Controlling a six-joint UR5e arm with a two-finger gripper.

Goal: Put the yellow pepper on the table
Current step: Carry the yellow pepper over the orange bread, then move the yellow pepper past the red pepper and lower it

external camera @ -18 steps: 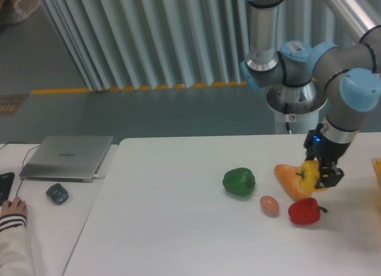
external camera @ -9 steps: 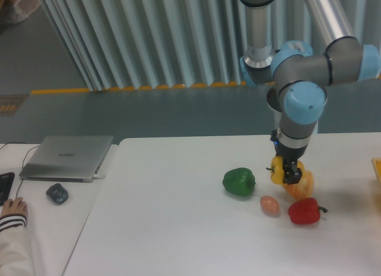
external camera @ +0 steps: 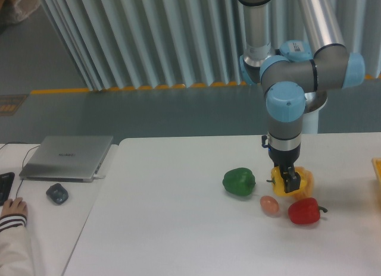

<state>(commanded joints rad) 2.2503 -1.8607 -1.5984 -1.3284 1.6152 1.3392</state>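
We see the gripper [external camera: 287,182] clenched on the yellow pepper [external camera: 278,184], over the white table [external camera: 178,228], right of centre. Behind the pepper, an orange-tan bread [external camera: 303,179] peeks out. The green pepper [external camera: 239,181] sits just to the left, the egg [external camera: 269,205] nearer us, and the red pepper [external camera: 305,211] near-right of it. We can't tell whether the yellow pepper touches the tabletop.

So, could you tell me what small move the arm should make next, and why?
Probably lower to the table, if the pepper isn't already touching it, then open: the gripper is shut on the yellow pepper, over the table between the green pepper and the croissant.
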